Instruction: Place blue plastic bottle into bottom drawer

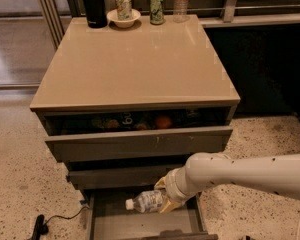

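The blue plastic bottle point(149, 201) lies on its side in my gripper point(166, 198), white cap pointing left. My gripper is shut on the bottle's base end and holds it just above the open bottom drawer point(140, 224), whose flat grey interior shows below. My white arm reaches in from the right. The drawer's front edge runs out of the bottom of the view.
The top drawer point(140, 141) is partly open with fruit and cans inside; the middle drawer point(120, 176) is slightly open. On the cabinet top point(135, 64) stand a black flask point(92, 4), a bowl with a can point(123, 15), a green can point(157, 8) and a clear bottle point(180, 1).
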{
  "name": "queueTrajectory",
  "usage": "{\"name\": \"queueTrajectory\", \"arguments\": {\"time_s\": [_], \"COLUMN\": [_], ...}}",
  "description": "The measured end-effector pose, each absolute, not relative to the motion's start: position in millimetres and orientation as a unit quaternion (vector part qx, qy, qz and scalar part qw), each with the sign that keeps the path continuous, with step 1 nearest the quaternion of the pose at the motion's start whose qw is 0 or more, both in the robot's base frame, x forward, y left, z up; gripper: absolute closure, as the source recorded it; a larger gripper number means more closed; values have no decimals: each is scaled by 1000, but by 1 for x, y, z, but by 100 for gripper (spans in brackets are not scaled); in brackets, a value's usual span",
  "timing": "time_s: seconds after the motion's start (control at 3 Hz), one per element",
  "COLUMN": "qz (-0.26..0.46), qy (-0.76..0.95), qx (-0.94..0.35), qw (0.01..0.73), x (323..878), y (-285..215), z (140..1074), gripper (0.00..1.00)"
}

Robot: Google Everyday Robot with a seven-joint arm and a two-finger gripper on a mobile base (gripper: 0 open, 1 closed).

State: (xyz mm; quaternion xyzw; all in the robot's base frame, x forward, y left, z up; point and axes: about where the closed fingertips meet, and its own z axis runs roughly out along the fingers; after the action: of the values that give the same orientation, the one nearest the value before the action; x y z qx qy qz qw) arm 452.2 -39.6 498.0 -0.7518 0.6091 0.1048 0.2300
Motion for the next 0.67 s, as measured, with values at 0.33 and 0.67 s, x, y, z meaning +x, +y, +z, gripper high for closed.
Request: {"name": "queueTrajectory", "arguments": {"time_s": [0.33, 0.67], "qz": [109, 127], "qy": [610, 616], "qx": [-750, -744], "qw": [230, 223], "x": [447, 433], "y": [-38, -35], "z": [493, 474], "gripper": [100, 100]}}
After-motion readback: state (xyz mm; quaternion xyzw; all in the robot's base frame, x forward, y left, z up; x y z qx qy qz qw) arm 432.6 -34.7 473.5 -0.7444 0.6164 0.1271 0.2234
